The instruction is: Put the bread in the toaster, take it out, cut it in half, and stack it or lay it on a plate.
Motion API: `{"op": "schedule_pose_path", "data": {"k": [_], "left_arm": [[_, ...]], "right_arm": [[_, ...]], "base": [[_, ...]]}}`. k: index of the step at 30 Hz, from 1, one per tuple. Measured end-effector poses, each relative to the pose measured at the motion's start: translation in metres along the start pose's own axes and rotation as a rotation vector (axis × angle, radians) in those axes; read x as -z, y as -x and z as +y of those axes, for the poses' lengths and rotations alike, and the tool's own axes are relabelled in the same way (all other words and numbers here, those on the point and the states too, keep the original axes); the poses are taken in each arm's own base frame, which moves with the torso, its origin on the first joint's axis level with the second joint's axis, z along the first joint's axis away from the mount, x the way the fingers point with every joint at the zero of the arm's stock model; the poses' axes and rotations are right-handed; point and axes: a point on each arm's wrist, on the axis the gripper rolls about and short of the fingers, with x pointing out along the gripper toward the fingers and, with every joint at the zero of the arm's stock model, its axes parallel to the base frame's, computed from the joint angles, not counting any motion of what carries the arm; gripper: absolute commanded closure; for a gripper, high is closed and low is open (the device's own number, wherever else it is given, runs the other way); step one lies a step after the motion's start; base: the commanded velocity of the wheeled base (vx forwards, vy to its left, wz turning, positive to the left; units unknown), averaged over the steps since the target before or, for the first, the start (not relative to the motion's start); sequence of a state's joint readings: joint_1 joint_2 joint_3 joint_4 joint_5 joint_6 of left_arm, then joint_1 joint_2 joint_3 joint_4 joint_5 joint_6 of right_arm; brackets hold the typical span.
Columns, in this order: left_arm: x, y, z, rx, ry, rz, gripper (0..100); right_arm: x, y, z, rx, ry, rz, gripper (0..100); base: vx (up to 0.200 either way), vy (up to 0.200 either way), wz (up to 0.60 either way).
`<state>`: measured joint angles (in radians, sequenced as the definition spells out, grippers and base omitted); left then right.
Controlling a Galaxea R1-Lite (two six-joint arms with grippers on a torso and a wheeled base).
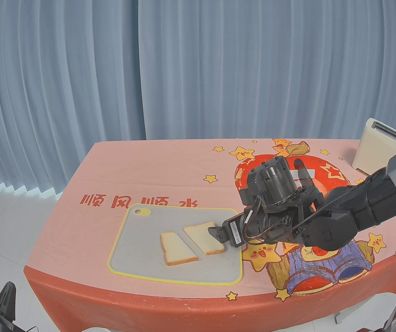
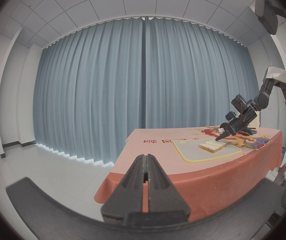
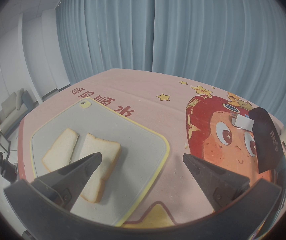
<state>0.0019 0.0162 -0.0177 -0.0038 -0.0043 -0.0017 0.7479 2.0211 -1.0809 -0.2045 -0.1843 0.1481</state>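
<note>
Right hand [image 3: 141, 156]: its two fingers are wide apart and hold nothing. It hangs low over the table, at the edge of the cutting board.
Near bread half [image 1: 203, 237]: it lies flat on the board, right at the tip of one finger of the right hand. I cannot tell if the finger touches it.
Far bread half [image 1: 178, 248]: it lies flat just beside the near one, on the side away from the right hand. There is a thin gap between the two.
Cutting board [image 1: 133, 250]: it is grey with a yellow rim. It lies flat on the table, out in front of the right hand's fingers.
Knife [image 3: 266, 140]: it is dark with a white tag. It is near the right hand's other finger, on the side away from the board.
Toaster [image 1: 378, 146]: a cream box at the table's corner, well apart from the right hand and back behind it.
Table [image 1: 152, 171]: it has a pink cloth with stars and a cartoon face, and it is under the right hand.
Left hand [image 2: 145, 184]: its fingers are pressed together with nothing between them. It is off the table, well apart from the bread.
</note>
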Motion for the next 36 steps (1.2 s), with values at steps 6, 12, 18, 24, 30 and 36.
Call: {"op": "schedule_pose_path", "data": {"k": [6, 12, 18, 24, 30, 36], "left_arm": [[0.000, 0.000, 0.000, 0.001, 0.000, 0.000, 100], [0.000, 0.000, 0.000, 0.000, 0.000, 0.000, 100], [0.000, 0.000, 0.000, 0.001, 0.000, 0.000, 100], [0.000, 0.000, 0.000, 0.000, 0.000, 0.000, 100], [0.000, 0.000, 0.000, 0.000, 0.000, 0.000, 100], [0.000, 0.000, 0.000, 0.000, 0.000, 0.000, 100]], "right_arm": [[0.005, -0.001, -0.001, 0.017, 0.008, 0.021, 0], [0.007, -0.001, -0.002, 0.022, 0.011, 0.028, 0], [0.008, 0.000, -0.002, 0.039, 0.019, 0.029, 0], [0.011, 0.001, -0.003, 0.041, 0.022, 0.040, 100], [0.013, 0.002, -0.002, 0.041, 0.026, 0.043, 100], [0.013, 0.007, -0.002, 0.039, 0.027, 0.044, 100]], "base": [[0.000, 0.000, 0.00], [0.000, 0.000, 0.00], [0.000, 0.000, 0.00], [0.000, 0.000, 0.00], [0.000, 0.000, 0.00], [0.000, 0.000, 0.00]]}}
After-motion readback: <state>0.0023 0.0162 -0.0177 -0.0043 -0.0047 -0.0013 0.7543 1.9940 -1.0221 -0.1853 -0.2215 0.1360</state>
